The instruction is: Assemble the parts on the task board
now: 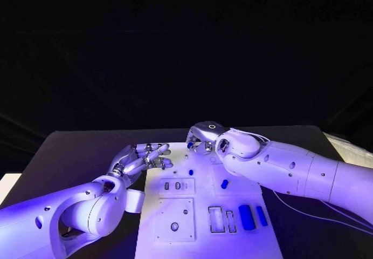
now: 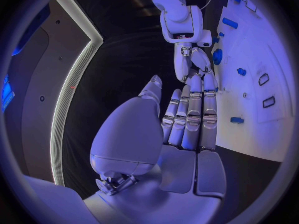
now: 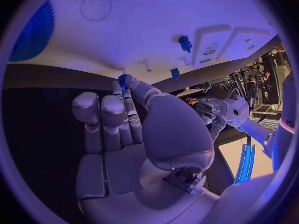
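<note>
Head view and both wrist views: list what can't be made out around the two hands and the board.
- Right hand: in the head view not all of its fingers can be made out.
- A small blue gear sits at the right fingertips in the right wrist view; whether it is gripped is unclear.
- Task board: its near end is cut off by the head view's bottom edge.
- Left hand: fingers straight, holding nothing.

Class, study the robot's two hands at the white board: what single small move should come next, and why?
Probably lower the right hand toward the task board to set its piece down: its fingers seem to pinch a small blue part just above the white surface. The left hand lies open at the board's edge, holding nothing.
</note>
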